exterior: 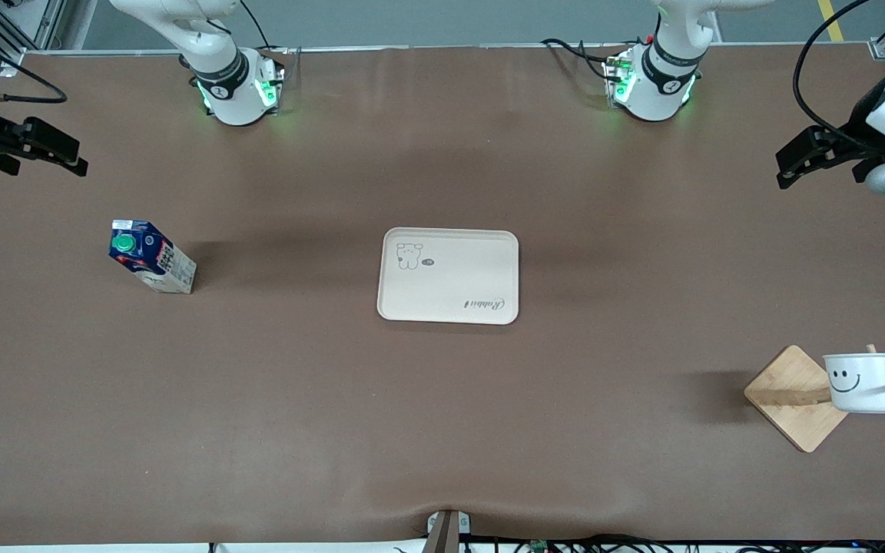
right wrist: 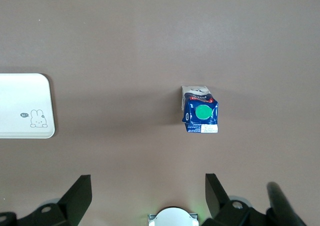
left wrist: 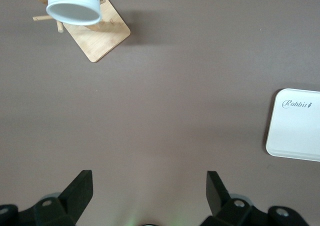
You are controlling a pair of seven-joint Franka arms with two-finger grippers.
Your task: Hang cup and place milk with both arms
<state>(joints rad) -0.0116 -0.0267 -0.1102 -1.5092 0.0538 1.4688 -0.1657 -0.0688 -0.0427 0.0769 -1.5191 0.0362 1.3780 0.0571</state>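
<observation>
We saw the cup (exterior: 865,382) hanging on the wooden rack (exterior: 796,397) at the left arm's end of the table. The milk (exterior: 152,256) stood upright toward the right arm's end, with the tray (exterior: 449,275) between them. The left gripper (exterior: 811,157) and right gripper (exterior: 47,147) hovered over bare table, fingers spread and holding nothing.
</observation>
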